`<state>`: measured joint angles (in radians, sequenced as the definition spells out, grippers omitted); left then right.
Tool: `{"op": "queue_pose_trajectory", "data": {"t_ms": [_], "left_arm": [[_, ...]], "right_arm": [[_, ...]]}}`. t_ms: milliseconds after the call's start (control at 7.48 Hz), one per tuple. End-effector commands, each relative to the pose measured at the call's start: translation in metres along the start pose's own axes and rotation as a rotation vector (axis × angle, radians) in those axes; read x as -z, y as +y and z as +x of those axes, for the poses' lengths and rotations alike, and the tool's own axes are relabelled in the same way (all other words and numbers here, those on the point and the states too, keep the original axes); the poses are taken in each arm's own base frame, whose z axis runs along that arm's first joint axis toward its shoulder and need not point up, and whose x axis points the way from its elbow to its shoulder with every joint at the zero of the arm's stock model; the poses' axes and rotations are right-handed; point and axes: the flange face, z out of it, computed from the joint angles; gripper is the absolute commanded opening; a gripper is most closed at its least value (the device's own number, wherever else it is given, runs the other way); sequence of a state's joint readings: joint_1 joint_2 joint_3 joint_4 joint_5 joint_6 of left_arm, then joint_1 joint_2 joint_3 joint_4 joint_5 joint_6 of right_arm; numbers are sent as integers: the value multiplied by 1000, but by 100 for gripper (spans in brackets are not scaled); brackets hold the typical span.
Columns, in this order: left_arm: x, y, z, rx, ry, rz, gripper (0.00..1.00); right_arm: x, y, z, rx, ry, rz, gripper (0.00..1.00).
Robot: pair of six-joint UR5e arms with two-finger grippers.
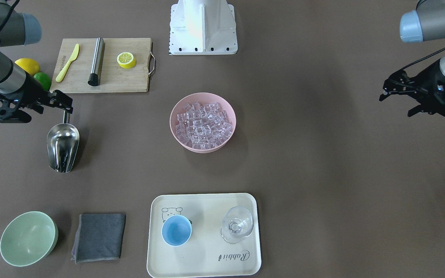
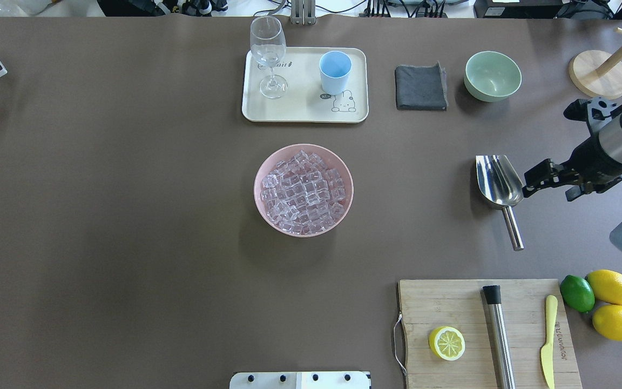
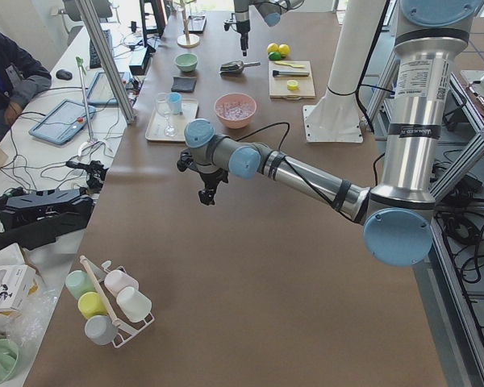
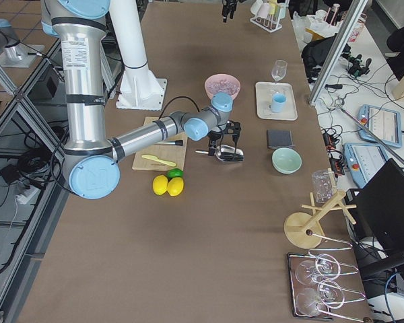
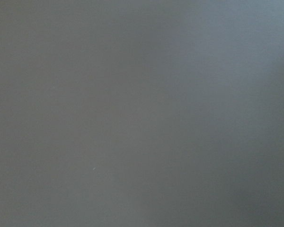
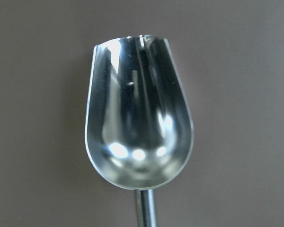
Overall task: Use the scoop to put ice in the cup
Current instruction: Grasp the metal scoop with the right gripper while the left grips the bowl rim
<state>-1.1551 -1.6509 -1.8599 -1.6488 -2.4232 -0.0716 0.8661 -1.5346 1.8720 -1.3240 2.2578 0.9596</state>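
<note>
We are taking the arms first. The right gripper [image 1: 69, 107] is hanging with its jaws spread apart and gripping nothing, just above the rod handle of the scoop [image 1: 63, 148]. The scoop is lying flat on the table right beneath it, hollow side up, mouth pointing away from the robot. The left gripper [image 1: 396, 103] is hovering well off to the other side, jaws wide and holding nothing.

Around the right gripper we are finding these things:
- The cutting board [image 1: 129, 81] is lying just behind it, toward the robot's base. It is carrying a steel cylinder [image 1: 96, 61], a yellow knife [image 1: 68, 62] and a lemon half [image 1: 126, 60].
- The tray [image 1: 203, 258] is sitting well ahead of the gripper and inward.
- The pink bowl [image 1: 203, 150] is standing between the two grippers, heaped with ice [image 1: 203, 125].
- The green bowl [image 1: 27, 238] is resting ahead of the gripper, near the far edge.
- The grey cloth [image 1: 99, 236] is lying between that bowl and the tray. It is the thing nearest the straight line from scoop to cup.
- The stemmed glass [image 1: 237, 225] is standing on the tray's far half.
- The cup [image 1: 176, 230] is standing upright on the tray's half nearer the gripper.
- Two lemons [image 2: 610, 286] and a lime [image 2: 577, 293] are sitting behind the gripper, by the board's outer edge.

The table [image 1: 323, 173] is wearing a matte brown covering. In the side views we are seeing benches with cables and tablets, a seated person [image 3: 8, 68], a mug rack [image 3: 109, 310] and a wooden stand [image 4: 310, 225].
</note>
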Motion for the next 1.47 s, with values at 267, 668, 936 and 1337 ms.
{"op": "queue_pose_trajectory", "data": {"t_ms": [267, 668, 936, 1337], "left_arm": [[-85, -34, 137, -467, 142, 107, 97], [-93, -49, 210, -652, 106, 263, 98], [-118, -41, 241, -692, 129, 248, 98], [-157, -58, 261, -781, 205, 346, 95]], "right_arm": [[-50, 23, -11, 47, 76, -13, 100], [-61, 22, -9, 42, 87, -30, 99], [-58, 24, -9, 29, 84, -27, 29], [-60, 23, -4, 22, 92, -30, 0]]}}
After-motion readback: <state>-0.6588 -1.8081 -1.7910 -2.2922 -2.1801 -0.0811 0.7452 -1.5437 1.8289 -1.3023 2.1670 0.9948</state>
